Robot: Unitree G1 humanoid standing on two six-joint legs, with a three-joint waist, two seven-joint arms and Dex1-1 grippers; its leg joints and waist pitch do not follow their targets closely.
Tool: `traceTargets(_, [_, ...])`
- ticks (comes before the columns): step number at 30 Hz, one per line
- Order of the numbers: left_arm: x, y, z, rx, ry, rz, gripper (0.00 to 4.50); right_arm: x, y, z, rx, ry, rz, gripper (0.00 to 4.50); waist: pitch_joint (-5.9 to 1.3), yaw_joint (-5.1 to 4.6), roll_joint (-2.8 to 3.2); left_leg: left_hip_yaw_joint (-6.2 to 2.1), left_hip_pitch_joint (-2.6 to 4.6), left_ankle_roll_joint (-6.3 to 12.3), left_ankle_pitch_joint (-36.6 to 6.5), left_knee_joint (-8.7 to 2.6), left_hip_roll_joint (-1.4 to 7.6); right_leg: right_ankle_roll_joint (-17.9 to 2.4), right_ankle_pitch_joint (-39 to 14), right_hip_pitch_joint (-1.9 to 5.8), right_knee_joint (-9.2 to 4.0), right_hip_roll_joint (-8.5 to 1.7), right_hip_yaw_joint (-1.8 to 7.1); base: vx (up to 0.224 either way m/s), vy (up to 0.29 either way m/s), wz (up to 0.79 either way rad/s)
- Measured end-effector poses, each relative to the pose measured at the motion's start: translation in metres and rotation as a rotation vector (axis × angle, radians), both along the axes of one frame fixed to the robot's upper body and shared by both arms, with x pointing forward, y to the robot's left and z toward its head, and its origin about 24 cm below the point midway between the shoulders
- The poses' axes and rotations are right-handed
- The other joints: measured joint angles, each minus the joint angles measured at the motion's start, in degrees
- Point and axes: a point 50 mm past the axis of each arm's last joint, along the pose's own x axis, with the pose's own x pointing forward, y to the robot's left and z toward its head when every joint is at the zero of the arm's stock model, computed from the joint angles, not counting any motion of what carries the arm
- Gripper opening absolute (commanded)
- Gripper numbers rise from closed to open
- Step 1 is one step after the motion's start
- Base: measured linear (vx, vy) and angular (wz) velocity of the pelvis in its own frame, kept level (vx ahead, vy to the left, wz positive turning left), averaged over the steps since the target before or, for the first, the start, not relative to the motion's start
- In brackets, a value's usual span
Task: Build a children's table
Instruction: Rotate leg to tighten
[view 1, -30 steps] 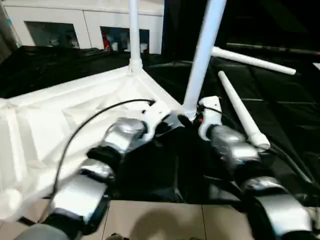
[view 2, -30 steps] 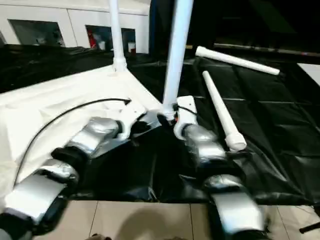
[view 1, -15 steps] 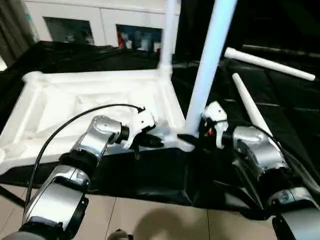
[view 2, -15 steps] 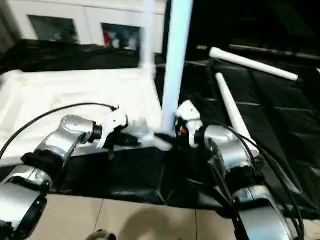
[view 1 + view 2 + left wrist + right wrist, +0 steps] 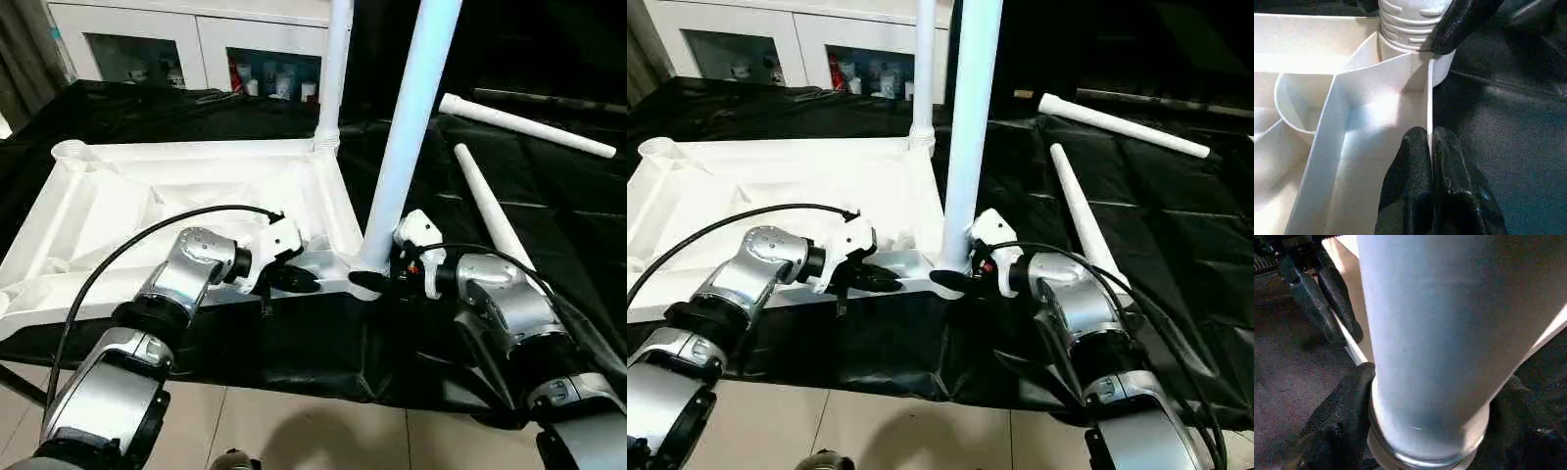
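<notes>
The children's table top lies upside down on a black sheet, ribbed underside up. One white leg stands in the far right corner socket. A second leg stands upright in the near right corner. My right gripper is shut on its base, with black fingers pressed against both sides. My left gripper is shut on the thin near rim just left of that corner; in the left wrist view the wall edge runs between its fingertips. Two loose legs lie on the sheet to the right.
The black sheet covers a raised work table under the table top, and pale tiles show at the near edge. A white cabinet with glass doors stands behind. The far left corner socket holds nothing.
The table top has turned, so its far edge now looks level. Both grippers stay at the near right corner, the left on the rim and the right at the leg's base.
</notes>
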Motion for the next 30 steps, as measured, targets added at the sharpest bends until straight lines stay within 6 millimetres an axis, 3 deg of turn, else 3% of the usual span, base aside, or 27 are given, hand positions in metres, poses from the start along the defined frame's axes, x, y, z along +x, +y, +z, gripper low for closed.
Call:
traceTargets(8, [0.001, 0.0, -0.003, 0.01, -0.017, 0.043, 0.0, 0.002, 0.004, -0.007, 0.013, 0.009, -0.082, 2.75, -0.04, -0.36, -0.06, 0.0, 0.07, 0.0, 0.0, 0.01, 0.0, -0.01, 0.01, 0.03, 0.05, 0.0, 0.0, 0.0, 0.0, 0.0])
traceTargets(12, [0.012, -0.021, -0.007, 0.014, -0.07, 0.184, 0.0, 0.018, 0.008, -0.013, 0.043, 0.012, -0.365, 2.75, -0.1, -1.36, -0.15, 0.0, 0.25, -0.01, 0.0, 0.07, -0.06, -0.06, 0.04, 0.23, -0.03, -0.01, 0.09, 0.0, 0.0, 0.0])
traceTargets(18, [0.018, -0.059, -0.01, 0.015, -0.082, 0.368, 0.0, 0.033, 0.014, -0.016, 0.083, 0.026, -0.741, 2.75, -0.18, -1.67, -0.13, -0.01, 0.35, -0.01, 0.0, 0.07, -0.07, -0.05, 0.06, 0.3, -0.04, -0.01, 0.1, 0.0, 0.0, 0.0])
traceTargets(23, [0.018, -0.07, -0.011, 0.011, -0.091, 0.399, 0.0, 0.039, 0.022, -0.016, 0.083, 0.036, -0.812, 2.75, -0.24, -1.82, -0.07, -0.03, 0.37, -0.01, 0.0, 0.01, -0.07, -0.02, 0.08, 0.29, -0.03, -0.01, 0.07, 0.0, 0.0, 0.0])
traceTargets(25, [0.018, -0.069, -0.011, 0.012, -0.095, 0.395, 0.0, 0.039, 0.022, -0.016, 0.088, 0.028, -0.807, 3.45, -0.25, -1.91, -0.08, -0.04, 0.35, -0.01, 0.0, 0.01, -0.07, -0.02, 0.08, 0.29, -0.04, -0.01, 0.07, 0.0, 0.0, 0.0])
traceTargets(30, [0.021, -0.058, -0.01, 0.02, -0.113, 0.392, 0.0, 0.038, 0.024, -0.018, 0.073, 0.009, -0.757, 3.86, -0.22, -2.55, -0.09, -0.05, 0.25, -0.01, 0.0, -0.04, -0.07, -0.02, 0.1, 0.19, -0.03, -0.01, 0.03, 0.0, 0.0, 0.0])
